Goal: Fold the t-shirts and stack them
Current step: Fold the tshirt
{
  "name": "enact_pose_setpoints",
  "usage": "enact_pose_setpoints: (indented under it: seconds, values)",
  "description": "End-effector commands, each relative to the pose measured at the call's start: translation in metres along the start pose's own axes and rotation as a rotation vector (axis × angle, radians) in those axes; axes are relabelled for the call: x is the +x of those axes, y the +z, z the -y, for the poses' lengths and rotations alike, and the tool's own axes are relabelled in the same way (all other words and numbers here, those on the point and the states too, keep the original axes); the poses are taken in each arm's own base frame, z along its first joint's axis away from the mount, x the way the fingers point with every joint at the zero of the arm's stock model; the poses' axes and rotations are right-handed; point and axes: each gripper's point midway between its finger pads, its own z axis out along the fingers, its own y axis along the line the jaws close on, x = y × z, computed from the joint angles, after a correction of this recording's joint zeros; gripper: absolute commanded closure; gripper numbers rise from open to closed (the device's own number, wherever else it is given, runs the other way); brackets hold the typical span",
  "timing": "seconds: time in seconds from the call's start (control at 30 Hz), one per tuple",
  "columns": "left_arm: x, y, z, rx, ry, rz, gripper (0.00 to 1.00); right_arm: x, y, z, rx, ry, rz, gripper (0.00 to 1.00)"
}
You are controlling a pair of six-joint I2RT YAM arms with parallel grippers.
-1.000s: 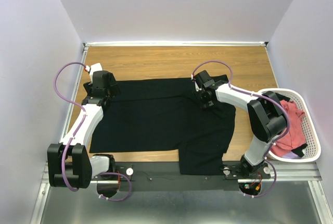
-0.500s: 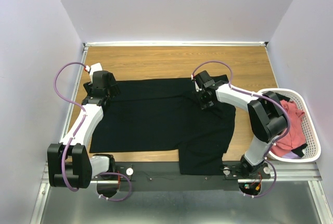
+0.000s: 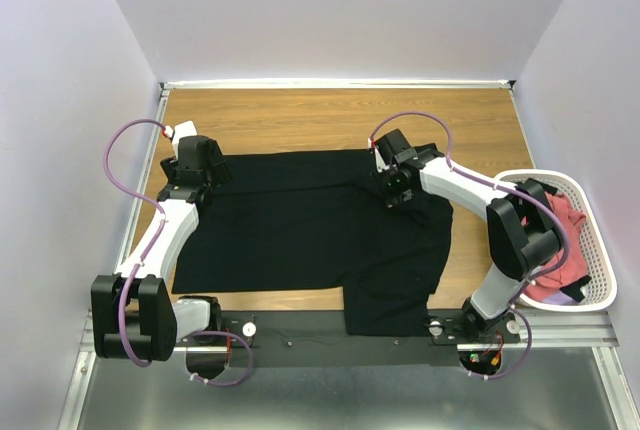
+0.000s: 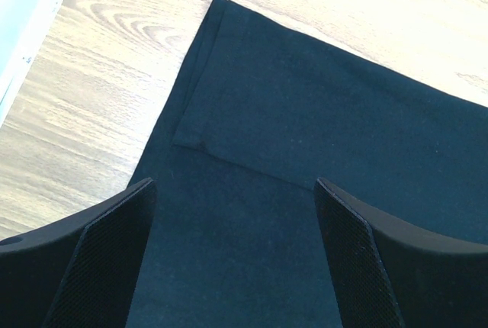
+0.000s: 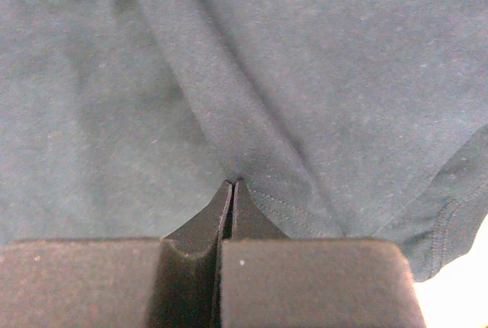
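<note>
a brown wood-grain tabletop [image 3: 300, 115] is sitting between pale lavender walls [image 3: 60, 100], and a large plain black t-shirt [image 3: 290, 220] is lying spread flat across it. the right gripper [image 5: 232, 185] is pinching a thin ridge of cloth near the shirt's far right edge, its jaws pressed fully together. the left gripper [image 4: 234, 187] is hovering wide open over the far left end of the shirt's body. the pinch is looking shallow, so the cloth may be slipping free on a lift, and a one-sided pull is risking bunching. salmon-red t-shirts [image 3: 560, 225] are waiting in a white mesh plastic basket [image 3: 600, 295] at the table's right edge.
</note>
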Motion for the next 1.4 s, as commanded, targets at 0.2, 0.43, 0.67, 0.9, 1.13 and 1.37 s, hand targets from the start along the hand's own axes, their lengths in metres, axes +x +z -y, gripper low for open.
enact_pose_setpoints:
  seconds: [0.2, 0.43, 0.67, 0.9, 1.13, 1.37]
  values:
    - [-0.008, 0.001, 0.004, 0.012, -0.001, 0.013, 0.09, -0.005, -0.023, -0.025, -0.148, -0.027, -0.001, 0.97]
    - [-0.006, 0.002, 0.006, 0.016, 0.001, 0.007, 0.09, 0.001, -0.036, -0.035, -0.225, -0.061, -0.016, 0.98]
    - [-0.005, 0.003, 0.005, 0.015, 0.001, 0.004, 0.09, -0.002, -0.05, -0.039, -0.267, -0.067, 0.007, 0.98]
    - [-0.006, 0.002, 0.006, 0.018, 0.002, 0.007, 0.09, 0.017, -0.042, -0.03, -0.213, -0.047, -0.046, 0.69]
    - [-0.006, 0.002, 0.006, 0.02, 0.001, 0.007, 0.09, 0.008, -0.033, -0.016, -0.101, 0.033, -0.036, 0.59]
    - [-0.005, 0.003, 0.007, 0.022, 0.005, -0.001, 0.09, 0.004, -0.028, -0.027, -0.152, 0.067, -0.014, 0.6]
